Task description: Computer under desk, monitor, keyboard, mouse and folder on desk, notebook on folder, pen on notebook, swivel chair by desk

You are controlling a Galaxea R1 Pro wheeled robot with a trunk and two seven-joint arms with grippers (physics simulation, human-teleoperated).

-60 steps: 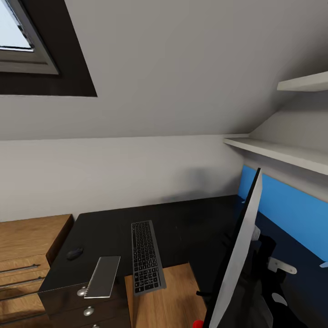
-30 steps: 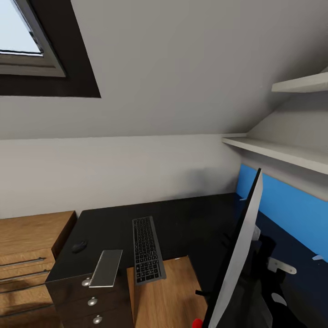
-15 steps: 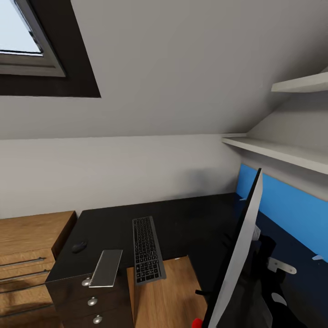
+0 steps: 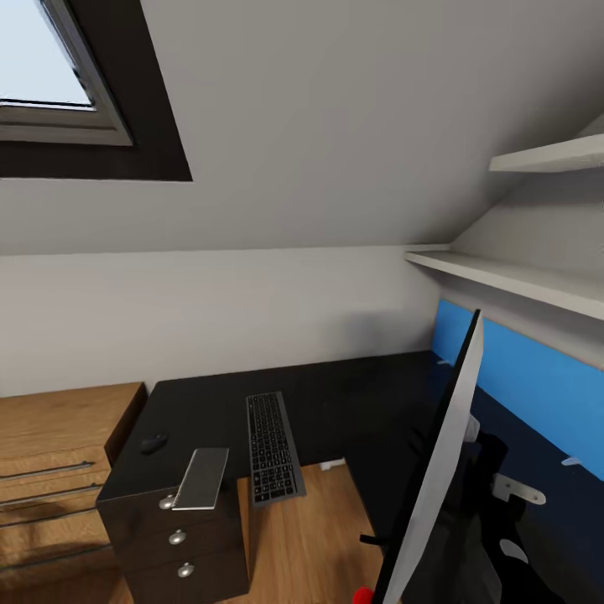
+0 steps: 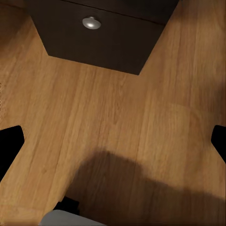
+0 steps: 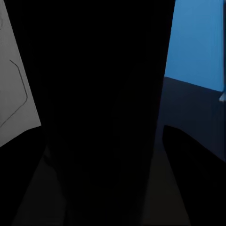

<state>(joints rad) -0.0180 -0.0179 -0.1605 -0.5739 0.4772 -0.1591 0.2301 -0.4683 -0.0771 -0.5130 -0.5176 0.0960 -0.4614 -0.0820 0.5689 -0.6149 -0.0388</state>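
Wide thin black silver-edged monitor (image 4: pixel 445 470) stands edge-on at my 4 o'clock; glossy black desk (image 4: pixel 361 403) lies toward 11. I cannot tell the right gripper's (image 6: pixel 113 179) clasp; left gripper (image 5: pixel 114 141) spread, empty.

An attic bedroom: skylight (image 4: pixel 42 75), sloped ceiling (image 4: pixel 335 109), black desk (image 4: pixel 352 394).
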